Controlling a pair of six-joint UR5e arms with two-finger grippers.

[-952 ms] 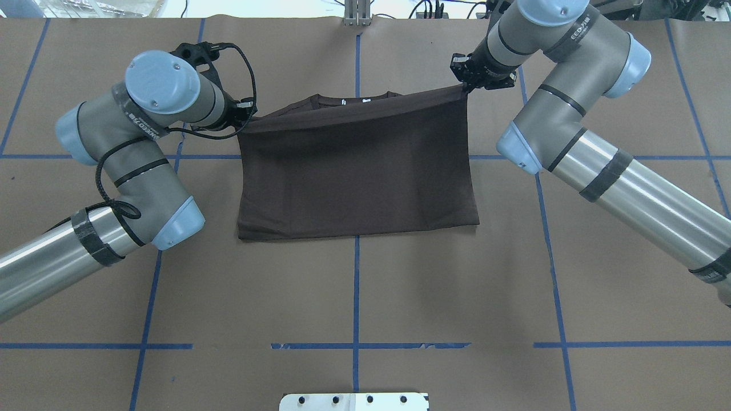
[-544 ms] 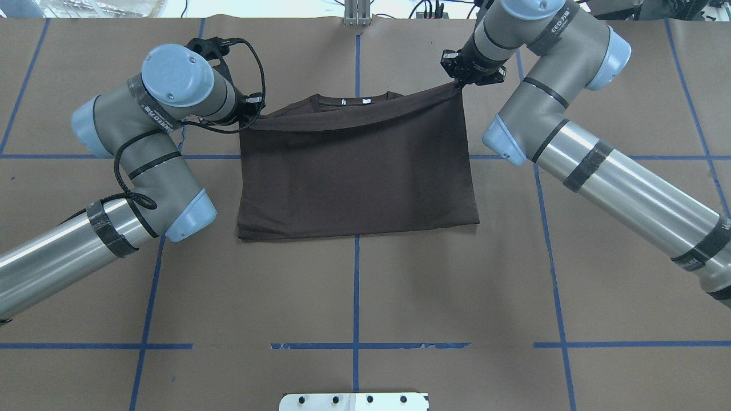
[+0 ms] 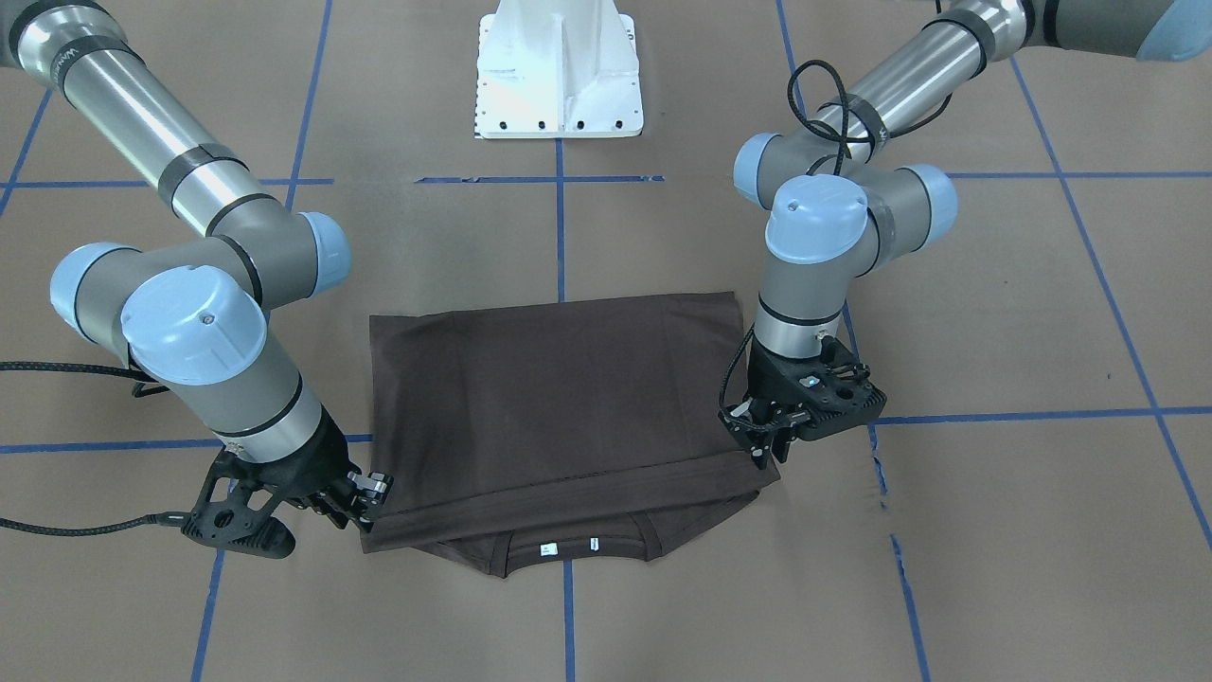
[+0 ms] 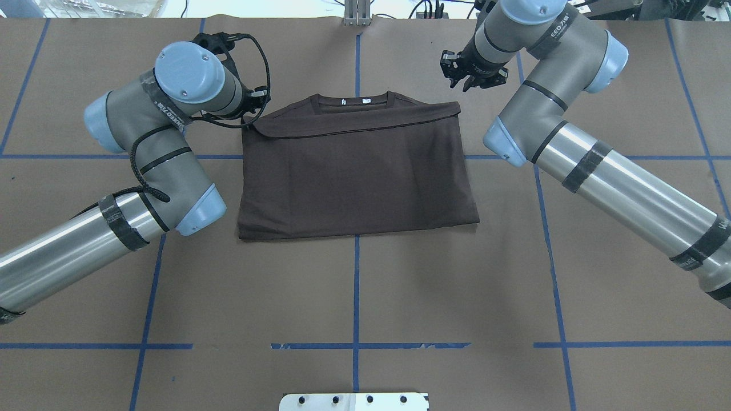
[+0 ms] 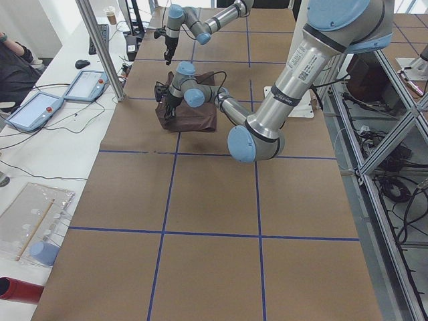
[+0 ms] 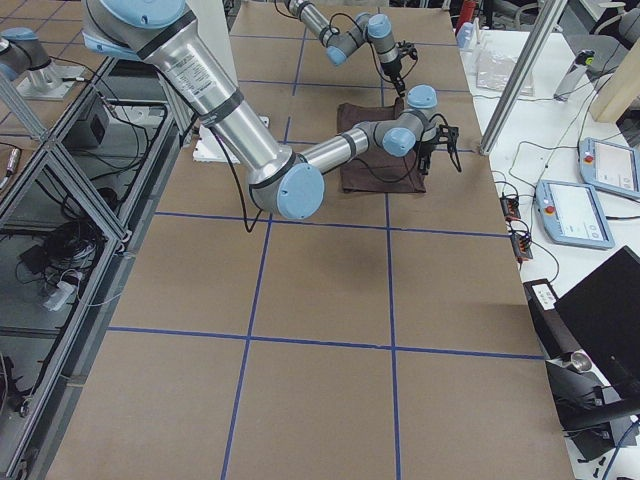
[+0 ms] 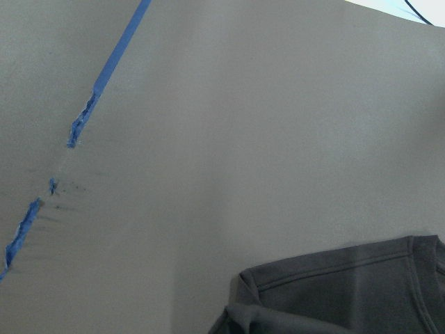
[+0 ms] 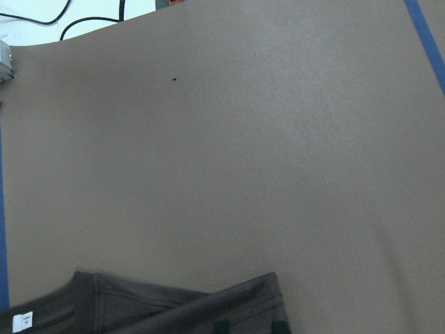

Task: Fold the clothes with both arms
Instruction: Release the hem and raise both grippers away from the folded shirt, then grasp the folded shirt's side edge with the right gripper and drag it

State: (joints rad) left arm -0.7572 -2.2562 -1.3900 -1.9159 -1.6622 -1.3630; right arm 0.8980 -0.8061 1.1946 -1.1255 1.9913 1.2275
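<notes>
Right black two-finger gripper (image 4: 469, 77) stands parted, left gripper (image 4: 255, 107) parted too: its low retreat could snag the 10 o'clock corner of the dark brown T-shirt (image 4: 354, 177).

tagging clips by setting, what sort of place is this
Probably a robotics lab: two silver-grey tubular robot arms over a brown paper-covered table with blue tape grid, grey touchscreen pendants on a side bench.

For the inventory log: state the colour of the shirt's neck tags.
White neck tags on the dark brown shirt; front-facing view.
</notes>
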